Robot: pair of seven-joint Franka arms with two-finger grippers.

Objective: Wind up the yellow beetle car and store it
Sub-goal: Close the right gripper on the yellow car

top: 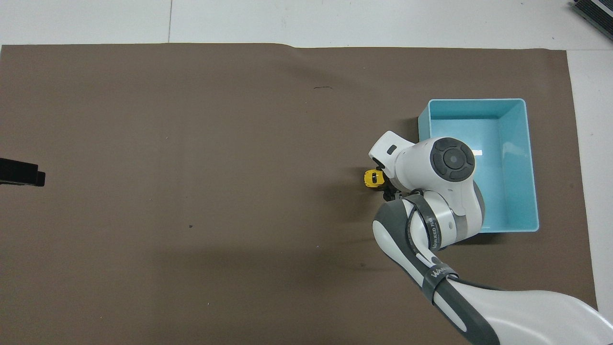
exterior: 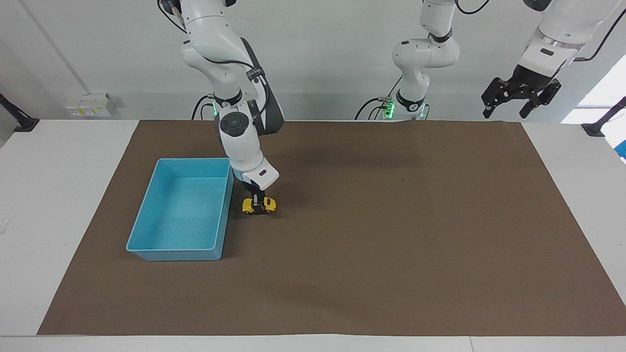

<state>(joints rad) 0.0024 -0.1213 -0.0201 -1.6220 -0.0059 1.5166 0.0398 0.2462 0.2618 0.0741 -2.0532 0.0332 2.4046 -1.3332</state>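
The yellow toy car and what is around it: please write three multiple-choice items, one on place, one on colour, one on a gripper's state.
1. Where is the yellow toy car?
A. inside the tray
B. just above the brown mat beside the tray
C. on the bare white table

2. What colour is the tray?
A. light blue
B. red
C. green

3. How is the right gripper?
A. open, high over the mat
B. out of view
C. shut on the car

Answers: 1 B, the car is held just above the mat outside the tray wall. 2 A, its walls are light blue. 3 C, its fingers clamp the car's body.

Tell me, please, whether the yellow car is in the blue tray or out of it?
Out: the yellow car hangs just above the brown mat beside the blue tray, gripped by the right gripper.
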